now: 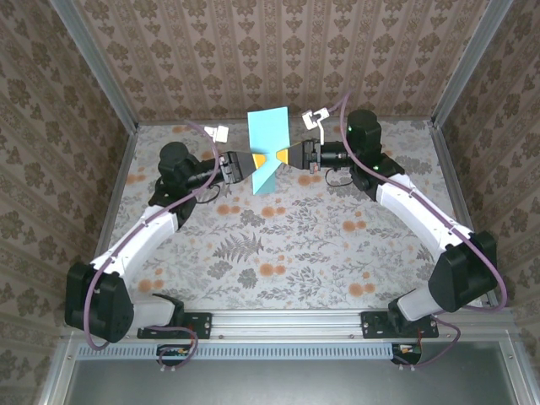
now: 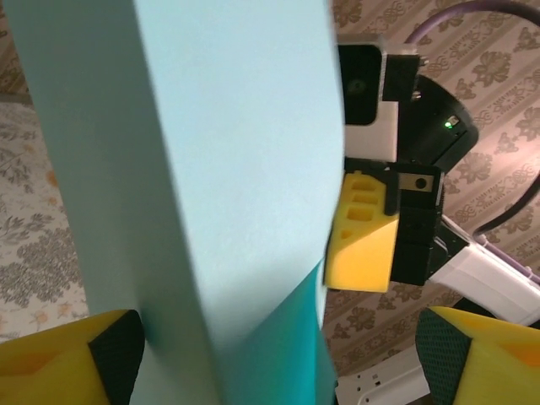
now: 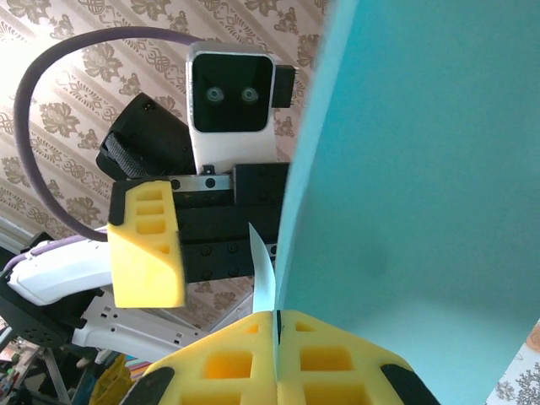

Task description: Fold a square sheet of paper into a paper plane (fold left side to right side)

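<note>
Position of the workpiece: we find the square sheet of paper (image 1: 268, 143) lifted off the table (image 1: 337, 253) and held up toward 12 o'clock of the work area in the top view, between the two arms. Its long axis runs roughly from 12 o'clock to 6 o'clock, and one broad face looks up toward the top camera, with the side edges toward 9 o'clock and 3 o'clock. A lighter upper panel and a darker lower panel suggest a bend or a partial fold; we cannot tell which.

The right tool (image 3: 274, 359) reaches in from 3 o'clock. Its yellow pads (image 3: 337, 363) are pressed together with a thin edge of the sheet pinched between them, so it is the one carrying the paper.

The left tool (image 2: 270, 363) reaches in from 9 o'clock. Its jaws stand wide apart, one on each side of the sheet. Whether either jaw touches the paper we cannot tell.

We judge that the coming move turns on this straddle. The sheet lies inside the left tool's gap, the tools face each other across the paper, and the left tool is free to close. If it closes out of line with the sheet's plane, it may crumple the paper rather than grip it.
</note>
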Robot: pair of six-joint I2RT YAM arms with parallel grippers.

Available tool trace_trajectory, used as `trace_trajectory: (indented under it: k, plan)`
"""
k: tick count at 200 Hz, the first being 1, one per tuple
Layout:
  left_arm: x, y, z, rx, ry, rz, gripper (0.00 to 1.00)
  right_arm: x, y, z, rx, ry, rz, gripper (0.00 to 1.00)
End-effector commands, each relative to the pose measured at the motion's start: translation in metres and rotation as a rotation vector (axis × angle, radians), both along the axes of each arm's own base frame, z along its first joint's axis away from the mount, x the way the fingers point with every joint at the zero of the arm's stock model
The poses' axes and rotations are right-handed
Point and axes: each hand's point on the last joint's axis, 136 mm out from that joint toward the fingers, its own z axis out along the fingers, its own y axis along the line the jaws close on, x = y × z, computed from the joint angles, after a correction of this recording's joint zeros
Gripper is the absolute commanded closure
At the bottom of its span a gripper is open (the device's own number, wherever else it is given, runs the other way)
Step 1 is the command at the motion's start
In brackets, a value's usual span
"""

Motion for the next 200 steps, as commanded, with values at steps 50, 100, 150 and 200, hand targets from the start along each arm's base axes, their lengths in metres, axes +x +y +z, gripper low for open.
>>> trace_trajectory:
  k: [50, 100, 150, 200]
  plan:
    - [-0.01, 0.001, 0.031, -0.036, -0.094, -0.01, 0.53, 0.002, 0.0, 0.004, 0.012, 0.001, -0.016, 0.92]
    - [-0.006, 0.001, 0.024, -0.01, -0.08, 0.004, 0.83, 0.005, -0.004, -0.002, 0.001, 0.021, -0.037, 0.84]
    - [-0.006, 0.002, -0.02, 0.233, -0.046, 0.096, 0.96, 0.016, -0.047, -0.026, -0.106, 0.051, -0.237, 0.62]
    - [-0.019, 0.011, -0.085, 0.695, -0.018, 0.25, 1.0, 0.02, -0.132, -0.079, -0.446, 0.092, -0.628, 0.43]
